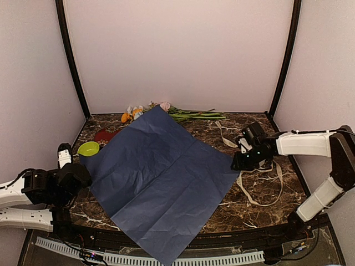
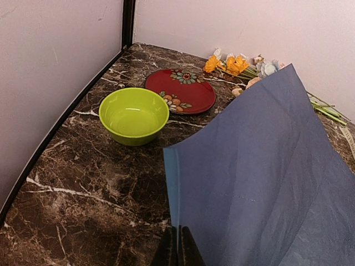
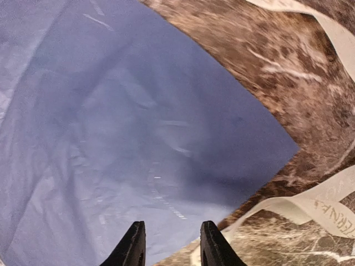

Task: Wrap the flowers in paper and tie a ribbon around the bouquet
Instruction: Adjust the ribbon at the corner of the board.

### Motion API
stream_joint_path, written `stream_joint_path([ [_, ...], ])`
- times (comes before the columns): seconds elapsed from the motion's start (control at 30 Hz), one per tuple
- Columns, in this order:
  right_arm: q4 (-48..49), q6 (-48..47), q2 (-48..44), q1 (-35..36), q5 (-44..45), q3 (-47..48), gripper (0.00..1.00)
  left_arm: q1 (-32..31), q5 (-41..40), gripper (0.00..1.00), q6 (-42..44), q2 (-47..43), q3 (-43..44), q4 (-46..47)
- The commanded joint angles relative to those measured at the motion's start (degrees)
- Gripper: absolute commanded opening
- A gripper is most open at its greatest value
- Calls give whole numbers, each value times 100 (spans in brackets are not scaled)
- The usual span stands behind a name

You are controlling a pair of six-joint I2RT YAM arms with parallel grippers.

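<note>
Now right gripper (image 3: pixel 169 246), jaws spread over paper (image 1: pixel 161 172) corner, could snag ribbon (image 3: pixel 310 208) beside. Left gripper (image 2: pixel 177 249) jaws pressed together at paper edge; pinch unclear, sheet may slip.

The paper (image 1: pixel 161 177) is hogging the middle. A bowl (image 1: pixel 89 148) and plate (image 1: pixel 104 134) are crowding the left edge, flowers (image 1: pixel 183 113) are lining the far wall, ribbon (image 1: pixel 260 191) is sprawling right. Bare table (image 1: pixel 260 217) is showing near right.
</note>
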Motion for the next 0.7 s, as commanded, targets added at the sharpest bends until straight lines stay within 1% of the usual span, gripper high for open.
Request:
stream_joint_path([
  [0.0, 424, 499, 504, -653, 220, -352, 27, 29, 68, 0, 576, 93, -80, 360],
  [0.07, 499, 578, 772, -945, 409, -446, 25, 29, 84, 0, 682, 211, -37, 397],
  [0.13, 586, 639, 907, -1210, 589, -542, 25, 29, 56, 0, 718, 302, -7, 353],
  [0.23, 756, 768, 933, -1789, 725, -737, 26, 31, 56, 0, 908, 308, 39, 424],
  [0.4, 934, 869, 776, -2796, 884, -856, 29, 30, 310, 0, 1891, 275, -11, 1155],
  [0.5, 934, 891, 648, -3389, 1032, -831, 29, 29, 368, 0, 2138, 301, 9, 1376],
  [0.6, 658, 632, 620, -3477, 1035, -515, 29, 33, 351, 0, 2297, 241, 37, 1452],
  [0.67, 428, 500, 383, -3233, 891, -256, 31, 31, 366, 0, 2455, 119, 41, 1552],
])
